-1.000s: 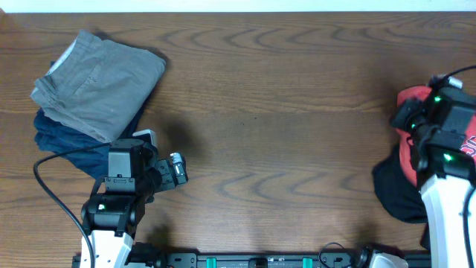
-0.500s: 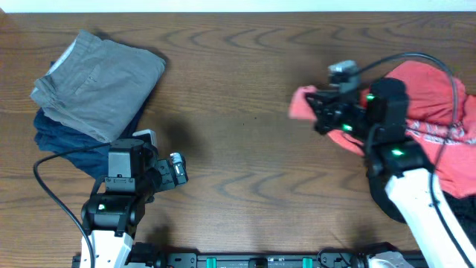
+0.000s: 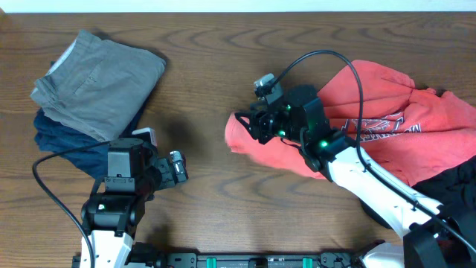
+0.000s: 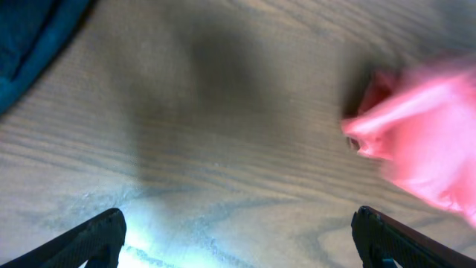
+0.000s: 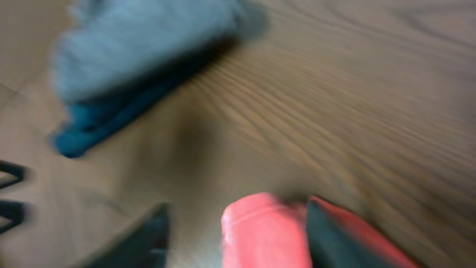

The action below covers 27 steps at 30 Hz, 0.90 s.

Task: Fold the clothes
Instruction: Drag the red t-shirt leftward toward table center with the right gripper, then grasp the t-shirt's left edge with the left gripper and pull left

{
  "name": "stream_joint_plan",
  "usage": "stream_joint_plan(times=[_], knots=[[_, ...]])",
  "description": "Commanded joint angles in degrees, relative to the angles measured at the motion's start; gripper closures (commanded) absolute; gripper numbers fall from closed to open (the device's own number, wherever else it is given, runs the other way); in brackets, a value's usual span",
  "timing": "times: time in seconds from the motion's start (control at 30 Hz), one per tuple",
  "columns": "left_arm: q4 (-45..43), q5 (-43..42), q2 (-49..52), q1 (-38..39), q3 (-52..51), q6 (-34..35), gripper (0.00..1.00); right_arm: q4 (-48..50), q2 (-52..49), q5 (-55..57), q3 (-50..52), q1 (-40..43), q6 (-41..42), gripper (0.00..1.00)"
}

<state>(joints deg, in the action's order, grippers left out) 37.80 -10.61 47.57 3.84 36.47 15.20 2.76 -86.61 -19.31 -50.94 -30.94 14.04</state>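
At the far left lies a grey garment (image 3: pixel 100 78), already folded. It sits on top of a navy garment (image 3: pixel 63 141), which is also folded.

Just near of that pile is the left claw (image 3: pixel 177 167). Its two fingers (image 4: pixel 97 237) are spread wide apart, with nothing between them. It hangs over the bare wooden table (image 3: pixel 216 212).

In the middle is the right claw (image 3: pixel 249 126). The wrist view is blurry, but red cloth shows between its two fingers, and it is opening to let go of the left edge of the red T-shirt (image 3: pixel 416 141).

The shirt stretches from the claw out to the right side of the table. It is bunched and wrinkled, not flat. Its lettering (image 3: pixel 383 128) shows partly. At the near right, a black garment (image 3: pixel 457 186) peeks out beside the shirt, touching it.

I think the step now is bringing the shirt to the middle so it can be folded. No fold is made yet. Next the shirt needs to be laid down and spread flat. The left claw is free, so it could grab another edge to help smooth it.
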Motion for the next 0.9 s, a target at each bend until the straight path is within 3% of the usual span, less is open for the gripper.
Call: stream_joint_plan(times=[0.0,0.13,0.37,0.47,0.67,0.87], knots=[[-0.76,-0.57,0.02,-0.28,1.14,-0.02,0.02,-2.78,2.69,10.21,-0.37,3.28,0.28,0.16],[-0.98,-0.63,0.02,-0.28,1.14,1.40,0.02,-10.91,9.07,13.57,-0.37,10.80,0.31,0.01],[-6.34,-13.11,1.88,-0.11,1.11,5.68,0.02,-41.31,20.24,22.97,-0.35,31.36,9.90,0.01],[-8.46,-15.65,4.92,0.87,1.09,9.66,0.02,-49.27,21.09,23.54,-0.35,40.06,11.04,0.01],[-13.73,-16.00,14.71,8.72,1.05,16.52,0.02,-54.25,20.98,23.39,-0.33,50.60,9.94,0.01],[-24.13,-15.96,26.67,20.09,1.05,25.79,0.02,-55.06,20.98,23.37,-0.33,52.02,9.46,0.01]])
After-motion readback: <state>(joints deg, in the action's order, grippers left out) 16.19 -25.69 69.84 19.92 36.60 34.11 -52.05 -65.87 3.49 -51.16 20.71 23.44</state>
